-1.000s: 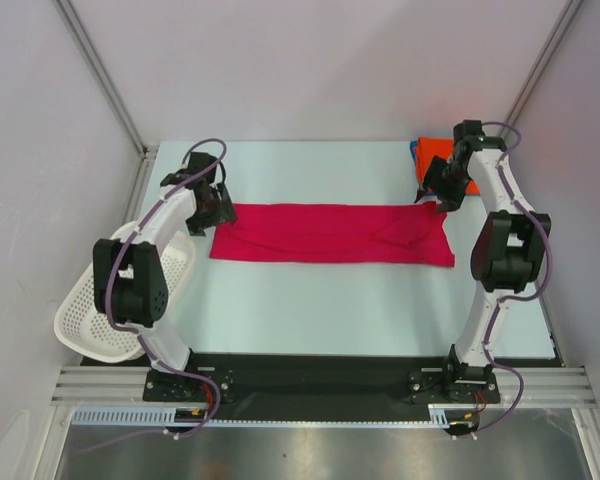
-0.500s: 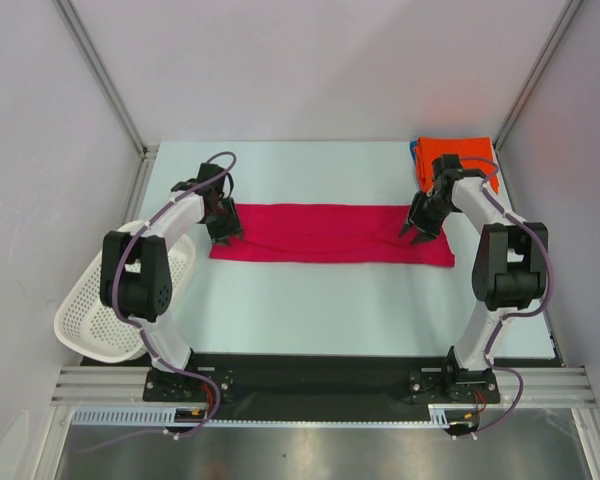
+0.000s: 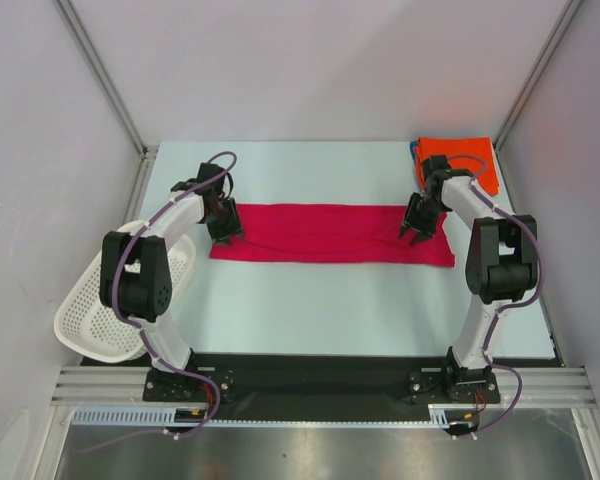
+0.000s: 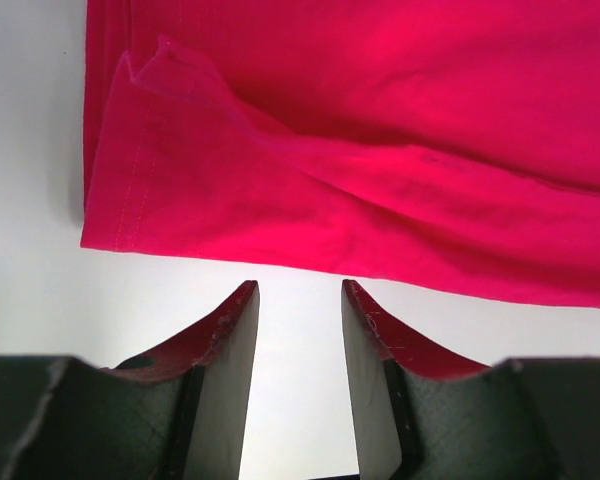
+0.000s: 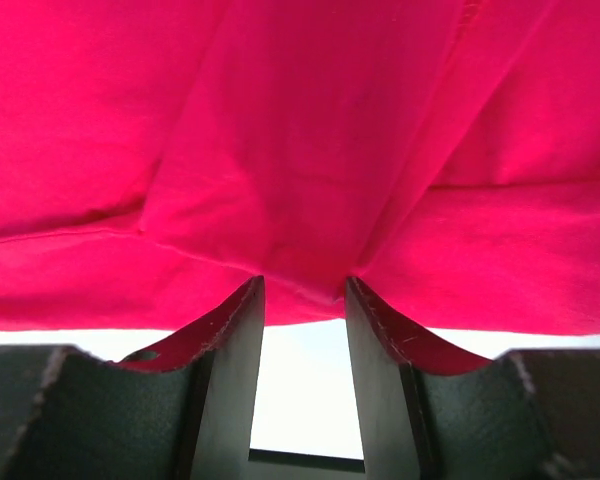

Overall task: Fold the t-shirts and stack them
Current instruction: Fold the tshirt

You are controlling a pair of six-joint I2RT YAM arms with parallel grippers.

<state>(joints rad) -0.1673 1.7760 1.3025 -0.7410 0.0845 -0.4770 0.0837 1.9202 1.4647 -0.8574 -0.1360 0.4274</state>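
Observation:
The crimson t-shirt (image 3: 330, 233) lies flat as a long folded strip across the middle of the table. My left gripper (image 3: 223, 232) is low at its left end. In the left wrist view the left gripper (image 4: 300, 290) is open and empty, with the shirt's hem (image 4: 280, 215) just ahead of the tips. My right gripper (image 3: 417, 228) is low at the shirt's right end. In the right wrist view the right gripper (image 5: 302, 285) is open, its tips at the edge of the crimson cloth (image 5: 300, 150). A folded orange t-shirt (image 3: 464, 157) lies at the back right, with a bit of blue (image 3: 415, 148) at its left edge.
A white perforated basket (image 3: 100, 315) hangs off the table's left edge beside the left arm. Grey walls and metal posts close in the back and sides. The black base rail (image 3: 310, 375) runs along the near edge.
Both grippers have come down onto the ends of the crimson shirt. The right gripper moved from beside the orange shirt towards the crimson shirt's right end. The shirt's right end now lies flatter.

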